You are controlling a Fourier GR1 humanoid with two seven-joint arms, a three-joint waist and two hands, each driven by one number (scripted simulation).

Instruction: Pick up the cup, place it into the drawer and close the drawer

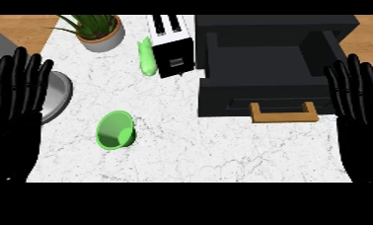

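Two robot hands rest open, fingers up: left robot hand (22, 91) at left edge, right robot hand (353, 91) at right edge; neither holds anything. Green cup (115, 129) lies tipped on worktop (218, 145), lower left of centre, mouth toward upper left. Drawer (266, 78) stands open at right, wooden handle (284, 112) facing us. We judge step in hand: reach for cup. We advise left robot hand, nearer; wrap cup wall, not rim. Avoid round metal base (58, 95) beside left robot hand.

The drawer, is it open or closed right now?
Open. The black drawer is pulled out toward the robot, so its empty inside shows from above, with the wooden handle at its front. The green cup is not in it yet.
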